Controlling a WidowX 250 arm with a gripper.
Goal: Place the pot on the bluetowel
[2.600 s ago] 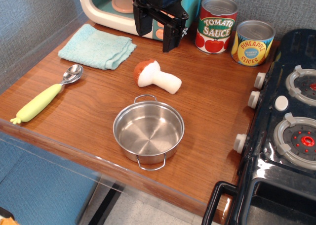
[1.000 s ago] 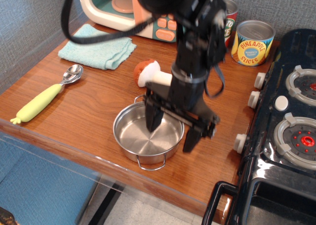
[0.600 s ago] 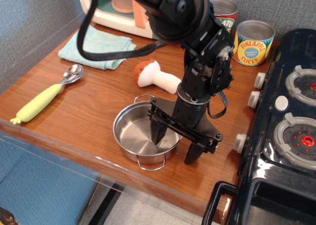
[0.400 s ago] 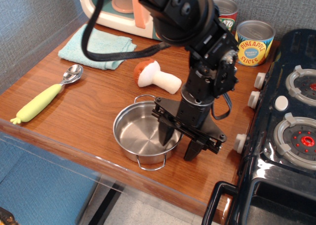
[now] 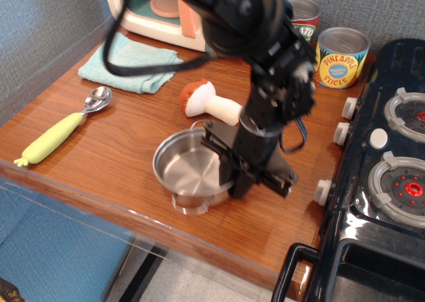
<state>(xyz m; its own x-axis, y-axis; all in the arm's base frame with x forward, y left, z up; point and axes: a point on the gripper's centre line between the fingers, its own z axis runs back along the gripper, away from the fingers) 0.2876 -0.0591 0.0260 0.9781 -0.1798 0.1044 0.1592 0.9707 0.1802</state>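
The gripper [image 5: 234,174] is clamping the right rim of the tilting pot [image 5: 188,173], jaws narrowed across its wall.

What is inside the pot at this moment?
The pot is tilted and its visible steel interior holds no food or object. The pincer grips its right rim, and one finger plus the arm cover that side of the inside, so that part cannot be checked.

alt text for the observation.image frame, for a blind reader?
A black robot gripper is clamped on the right rim of a shiny steel pot, which is tilted, its right side lifted above a wooden counter. Behind it lie a toy mushroom, a light blue towel at back left, and a yellow-handled spoon at left.
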